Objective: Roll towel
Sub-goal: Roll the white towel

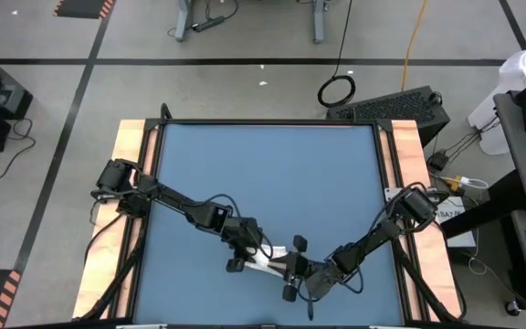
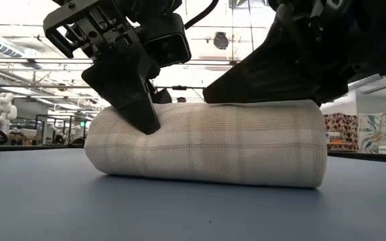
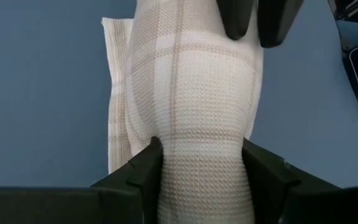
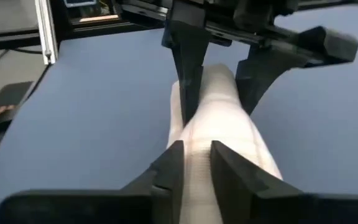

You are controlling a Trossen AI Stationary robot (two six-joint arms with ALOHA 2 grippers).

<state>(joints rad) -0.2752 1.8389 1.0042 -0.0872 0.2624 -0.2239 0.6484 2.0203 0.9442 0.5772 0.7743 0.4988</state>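
We reach both arms inward until they nearly meet, low at the near edge. Our left claw [image 3: 197,177] is part open, our right claw [image 4: 196,165] pinched narrow.

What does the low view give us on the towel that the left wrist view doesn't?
Low view only: the towel as a finished roll seen side-on, lying on the blue table, full length with both ends visible, and the room behind it.

Left wrist view only: the left gripper straddles the roll with a finger pressed against each side, and a loose flat edge of cloth sticks out beside the roll. The right gripper shows farther along, its fingers close together on the roll.

Both: the plaid towel rolled up, with both grippers on it.
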